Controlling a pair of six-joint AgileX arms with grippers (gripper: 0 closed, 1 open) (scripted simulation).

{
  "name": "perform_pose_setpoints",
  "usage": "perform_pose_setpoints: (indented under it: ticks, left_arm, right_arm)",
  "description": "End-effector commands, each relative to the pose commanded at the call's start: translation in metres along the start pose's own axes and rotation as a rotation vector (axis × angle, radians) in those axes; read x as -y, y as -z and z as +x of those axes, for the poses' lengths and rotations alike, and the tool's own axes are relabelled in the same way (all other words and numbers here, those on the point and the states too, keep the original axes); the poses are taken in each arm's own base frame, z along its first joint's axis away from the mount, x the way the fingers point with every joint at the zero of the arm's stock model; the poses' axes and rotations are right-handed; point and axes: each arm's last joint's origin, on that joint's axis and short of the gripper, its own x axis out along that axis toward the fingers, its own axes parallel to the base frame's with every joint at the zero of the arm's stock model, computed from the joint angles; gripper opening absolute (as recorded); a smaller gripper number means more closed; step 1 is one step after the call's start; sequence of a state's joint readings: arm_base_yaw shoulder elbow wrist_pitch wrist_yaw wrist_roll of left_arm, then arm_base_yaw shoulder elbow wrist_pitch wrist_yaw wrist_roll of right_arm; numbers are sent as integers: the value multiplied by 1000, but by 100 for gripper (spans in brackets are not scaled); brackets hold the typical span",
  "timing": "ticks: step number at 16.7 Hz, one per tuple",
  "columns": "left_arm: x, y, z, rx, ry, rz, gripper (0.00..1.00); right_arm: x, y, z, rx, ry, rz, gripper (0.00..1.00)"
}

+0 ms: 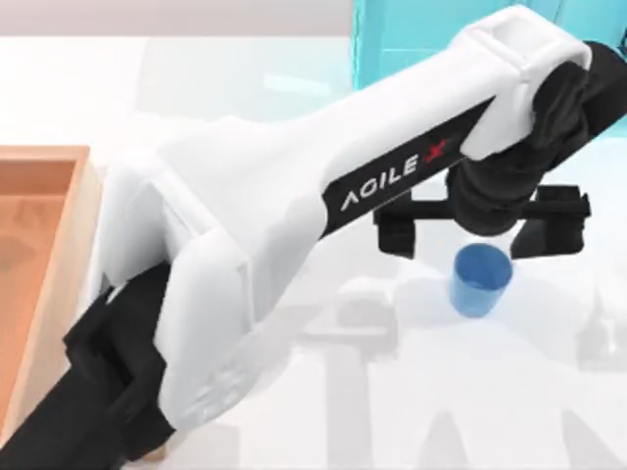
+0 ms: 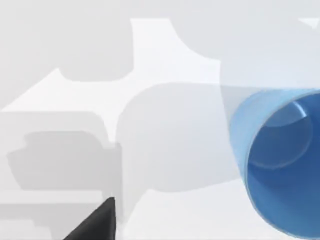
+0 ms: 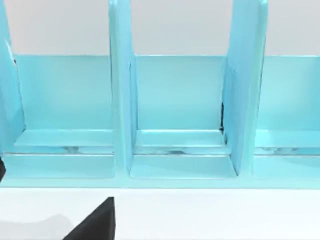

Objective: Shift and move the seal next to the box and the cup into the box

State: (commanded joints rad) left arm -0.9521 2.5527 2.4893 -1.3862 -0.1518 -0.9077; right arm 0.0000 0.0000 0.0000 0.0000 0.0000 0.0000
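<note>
left tool (image 1: 480, 227) | spread wide, empty, above the cup (image 1: 480, 278) | cup upright on counter (image 1: 392, 411), well right of box (image 1: 49, 264) | likely light, rigid, slick | pinch across rim wall | right tool: cannot tell

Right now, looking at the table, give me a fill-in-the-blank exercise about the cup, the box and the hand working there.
1. The cup is coloured ____.
2. The left hand hovers at the cup with its fingers ____.
3. The box lies at the top view's ____ edge.
4. The cup stands on the table, ____ the box.

Missing words: blue; open; left; outside
</note>
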Motion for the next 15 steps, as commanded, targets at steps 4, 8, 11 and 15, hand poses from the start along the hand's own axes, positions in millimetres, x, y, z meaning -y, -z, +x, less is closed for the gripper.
perform_pose_setpoints:
  ticks: [4,8,11,15]
  left_arm:
    - [1,0,41,3,4,-1,100]
    - [0,2,61,1,1,-1,100]
    - [0,2,61,1,1,-1,100]
    - [0,2,61,1,1,-1,70]
  right_arm:
    - [0,0,0,0,0,0,100]
    - [0,0,0,0,0,0,100]
    - [0,0,0,0,0,0,100]
    - [0,0,0,0,0,0,100]
